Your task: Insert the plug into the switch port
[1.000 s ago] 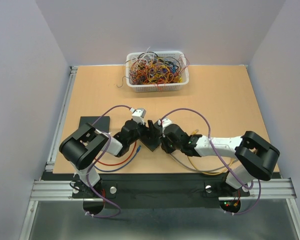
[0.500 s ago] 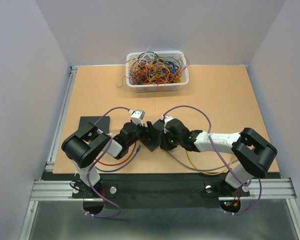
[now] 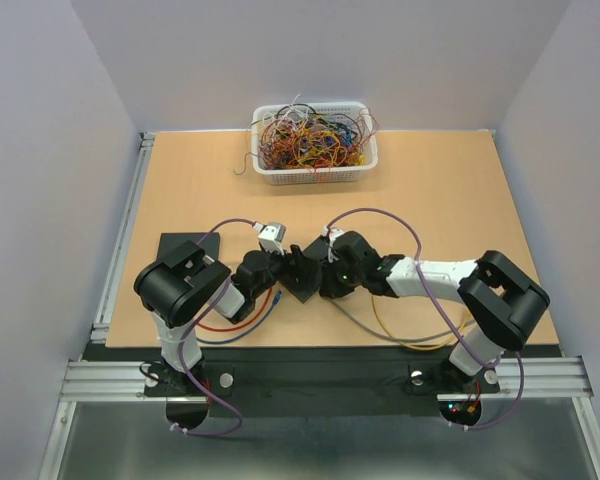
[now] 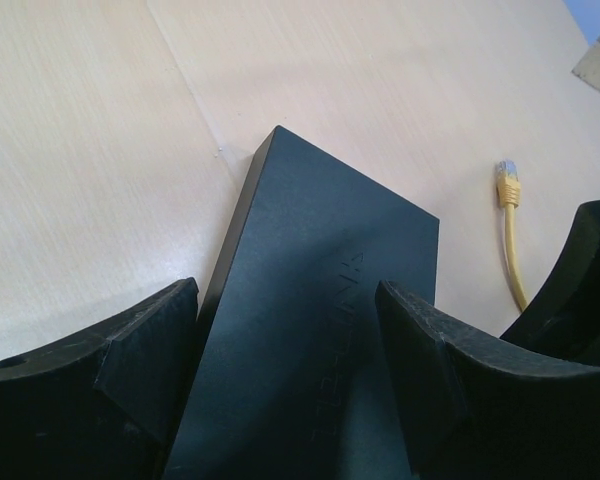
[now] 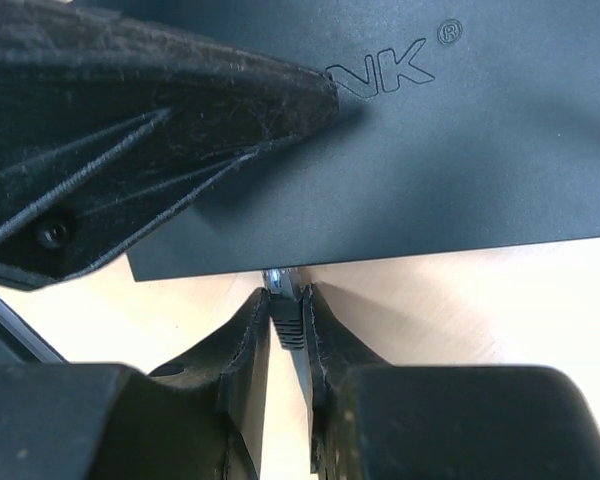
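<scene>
A flat matte-black switch box [image 3: 302, 280] lies between the two arms at the table's near middle. My left gripper [image 3: 285, 268] is open around the box [image 4: 320, 330]: one finger is at its side edge and the other lies over its top face. My right gripper [image 5: 285, 300] is shut on a black-booted plug [image 5: 289, 326]. The plug's clear tip meets the lower edge of the box [image 5: 460, 150]. The switch port is hidden under that edge. In the top view the right gripper [image 3: 326, 282] sits against the box's right side.
A white basket [image 3: 315, 176] full of tangled wires stands at the table's far middle. A loose yellow cable [image 4: 515, 250] with a yellow plug lies right of the box. Red and blue cables [image 3: 242, 322] curl by the left arm. A black mat [image 3: 185, 248] lies at the left.
The right arm has drawn in toward the box, bringing the plug to its edge. The left arm has shifted slightly while staying open around the box.
</scene>
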`<state>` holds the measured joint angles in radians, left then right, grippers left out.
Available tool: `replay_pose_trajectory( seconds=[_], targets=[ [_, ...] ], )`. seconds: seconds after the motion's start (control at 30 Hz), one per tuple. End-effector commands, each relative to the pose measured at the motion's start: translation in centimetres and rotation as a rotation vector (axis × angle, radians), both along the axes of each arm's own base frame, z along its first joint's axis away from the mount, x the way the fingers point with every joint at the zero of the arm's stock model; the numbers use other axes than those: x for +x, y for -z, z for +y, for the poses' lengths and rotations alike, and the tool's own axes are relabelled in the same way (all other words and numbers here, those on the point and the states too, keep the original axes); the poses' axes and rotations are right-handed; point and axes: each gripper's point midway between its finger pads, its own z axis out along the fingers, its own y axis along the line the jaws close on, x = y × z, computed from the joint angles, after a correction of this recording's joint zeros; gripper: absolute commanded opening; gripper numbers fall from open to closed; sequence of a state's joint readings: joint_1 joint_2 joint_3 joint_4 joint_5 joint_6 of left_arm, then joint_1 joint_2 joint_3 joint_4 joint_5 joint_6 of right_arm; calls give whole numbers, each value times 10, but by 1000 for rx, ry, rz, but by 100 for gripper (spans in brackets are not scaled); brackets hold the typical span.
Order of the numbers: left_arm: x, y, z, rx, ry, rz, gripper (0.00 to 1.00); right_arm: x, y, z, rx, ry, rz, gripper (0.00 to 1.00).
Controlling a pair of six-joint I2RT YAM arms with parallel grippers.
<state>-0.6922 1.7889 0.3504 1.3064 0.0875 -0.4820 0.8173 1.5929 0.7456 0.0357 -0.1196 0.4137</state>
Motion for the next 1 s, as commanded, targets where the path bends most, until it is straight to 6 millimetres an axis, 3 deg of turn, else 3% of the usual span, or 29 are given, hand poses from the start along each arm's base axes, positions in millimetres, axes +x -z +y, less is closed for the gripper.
replay_pose_trajectory(
  seconds=[0.0, 0.13, 0.27, 0.37, 0.4, 0.47, 0.53, 0.57, 0.7, 0.73, 0.83, 0.87, 0.97],
  targets=[
    [-88, 52, -23, 22, 236, 296, 82, 82, -111, 65, 287, 68, -333, 1],
    [-89, 58, -25, 50, 224, 295, 82, 101, -129, 74, 296, 101, -367, 0],
    [-89, 60, -23, 61, 214, 289, 82, 113, -130, 80, 291, 131, -384, 0],
    [-89, 63, -21, 69, 205, 296, 82, 112, -121, 80, 270, 121, -371, 11],
    [-89, 65, -20, 74, 201, 302, 82, 110, -120, 78, 257, 117, -374, 27],
    [-88, 65, -19, 76, 192, 303, 82, 103, -111, 71, 229, 115, -367, 45],
    [-87, 65, -17, 77, 181, 302, 82, 98, -110, 62, 206, 119, -371, 51],
    [-87, 64, -15, 75, 170, 299, 82, 92, -98, 54, 172, 118, -356, 56],
    [-82, 62, -8, 64, 139, 295, 82, 78, -96, 34, 148, 127, -355, 64],
    [-80, 63, -6, 64, 130, 300, 82, 73, -103, 29, 155, 128, -362, 65],
    [-79, 64, -7, 60, 128, 305, 82, 62, -105, 17, 141, 116, -363, 67],
    [-77, 63, -8, 59, 125, 305, 82, 59, -115, 13, 157, 115, -378, 67],
    [-74, 64, -6, 62, 119, 305, 82, 47, -110, 6, 150, 90, -364, 63]
  ],
)
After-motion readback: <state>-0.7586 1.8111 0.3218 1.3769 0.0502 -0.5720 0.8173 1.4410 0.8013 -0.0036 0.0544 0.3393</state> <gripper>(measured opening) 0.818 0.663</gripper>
